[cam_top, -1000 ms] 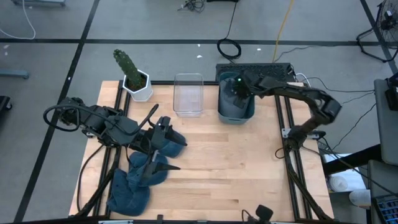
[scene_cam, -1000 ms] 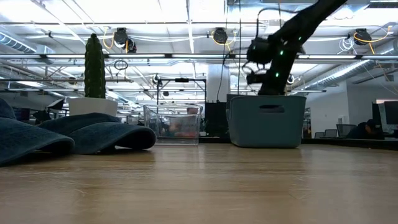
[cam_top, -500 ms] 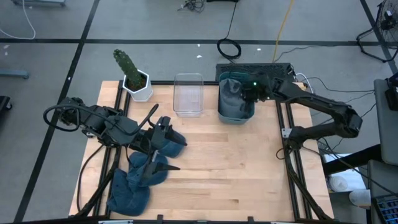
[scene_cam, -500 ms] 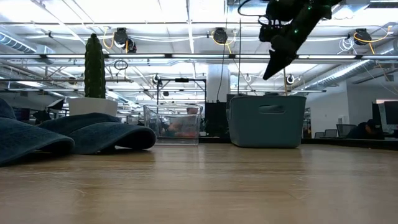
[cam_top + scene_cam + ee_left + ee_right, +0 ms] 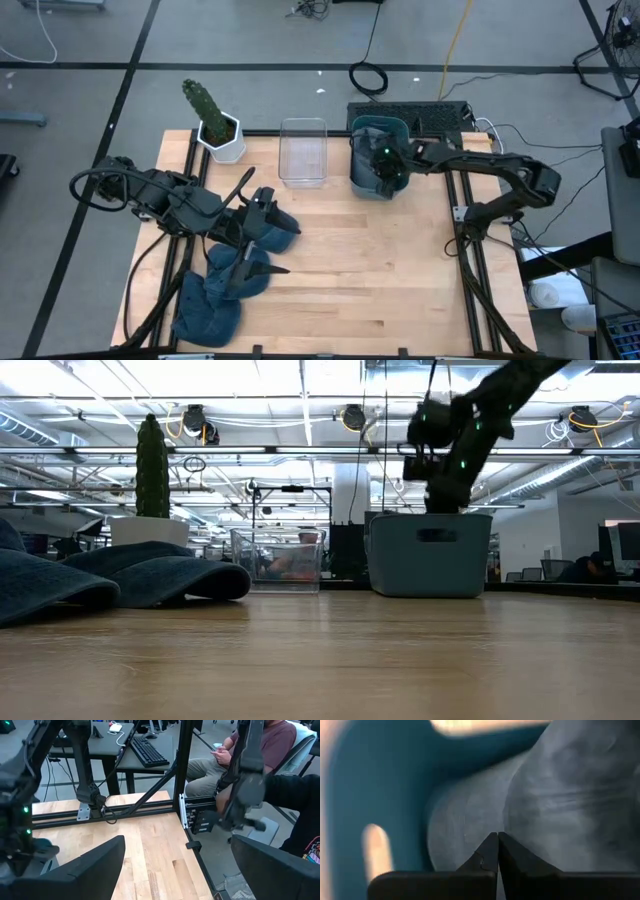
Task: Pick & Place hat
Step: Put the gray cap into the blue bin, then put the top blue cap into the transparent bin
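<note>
Snagging is the risk: the right gripper [image 5: 383, 170], fingers pressed together on nothing, is poked down into the teal bin [image 5: 358, 178] at far right against a grey hat [image 5: 560, 805], which could be dragged out. The left gripper [image 5: 262, 232], spread wide, is held over hats [image 5: 212, 300] piled at near left.

A light wooden bench [image 5: 360, 250] carries a potted cactus [image 5: 212, 120] at its far left corner, then a clear plastic box [image 5: 303, 152] and a blue-grey bin [image 5: 378, 160] along the far edge. Dark blue hats [image 5: 225, 275] lie heaped near its left side.
</note>
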Available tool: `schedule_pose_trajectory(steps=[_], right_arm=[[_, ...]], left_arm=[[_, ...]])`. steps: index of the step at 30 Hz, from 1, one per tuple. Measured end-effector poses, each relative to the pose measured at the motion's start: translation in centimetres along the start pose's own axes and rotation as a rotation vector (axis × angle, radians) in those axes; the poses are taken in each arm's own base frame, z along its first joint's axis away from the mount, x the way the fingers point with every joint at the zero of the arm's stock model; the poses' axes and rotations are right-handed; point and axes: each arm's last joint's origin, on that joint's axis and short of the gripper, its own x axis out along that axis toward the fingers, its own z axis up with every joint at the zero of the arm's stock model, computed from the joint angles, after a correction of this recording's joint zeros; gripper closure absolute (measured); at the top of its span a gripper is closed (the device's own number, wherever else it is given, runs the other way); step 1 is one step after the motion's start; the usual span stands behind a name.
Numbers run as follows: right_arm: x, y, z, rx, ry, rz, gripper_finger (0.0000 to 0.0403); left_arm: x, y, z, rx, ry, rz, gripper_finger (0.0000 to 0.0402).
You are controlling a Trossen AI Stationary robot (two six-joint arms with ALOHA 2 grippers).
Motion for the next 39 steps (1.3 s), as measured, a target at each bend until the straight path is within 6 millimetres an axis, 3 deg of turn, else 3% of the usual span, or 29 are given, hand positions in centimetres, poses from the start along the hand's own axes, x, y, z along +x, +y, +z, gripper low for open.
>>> schedule_pose_trajectory(steps=[5, 10, 16, 27, 33, 39], right_arm=[[2.9, -0.3, -1.8, 0.031, 0.053, -0.005, 0.0403], [3.1, -0.4, -2.3, 0.043, 0.061, -0.011, 0.0403], [0.2, -0.3, -2.2, 0.036, -0.004, -0.071, 0.0403], [-6.8, 0.0, -1.6, 0.055, -0.288, -0.122, 0.0403], [-10.2, 1.5, -1.7, 0.099, -0.451, -0.078, 0.0403], [-11.9, 4.0, -1.6, 0.06, -0.586, 0.085, 0.0403]], left_arm=[[0.0, 0.0, 0.0, 0.0, 0.0, 0.0, 0.0028], [0.0, 0.0, 0.0, 0.0, 0.0, 0.0, 0.0038], [0.0, 0.0, 0.0, 0.0, 0.0, 0.0, 0.0038], [0.0, 0.0, 0.0, 0.0, 0.0, 0.0, 0.0029], [0.0, 0.0, 0.0, 0.0, 0.0, 0.0, 0.0039], [0.0, 0.0, 0.0, 0.0, 0.0, 0.0, 0.0036]])
